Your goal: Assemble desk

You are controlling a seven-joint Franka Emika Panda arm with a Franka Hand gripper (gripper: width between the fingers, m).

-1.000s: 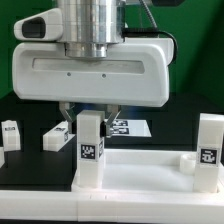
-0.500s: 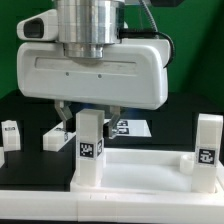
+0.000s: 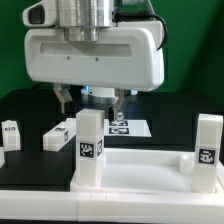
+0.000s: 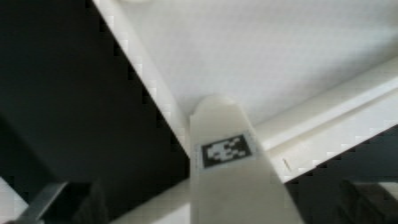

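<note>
One white square plastic post leg (image 3: 91, 148) upright on white raised-rim plastic tabletop (image 3: 145, 178), end effector (image 3: 92, 104) released, fingers spread about level with the leg's top, black bench (image 3: 28, 106) beneath

Black table (image 3: 28, 106): tabletop (image 3: 140, 186), marker board (image 3: 133, 129) (loose legs (image 3: 57, 136))

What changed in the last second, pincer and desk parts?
The pincer let go of the upright leg, spread open and rose to about its top. Unchanged: that leg stands in the tabletop corner, the second upright leg and the loose legs on the table have not moved.
</note>
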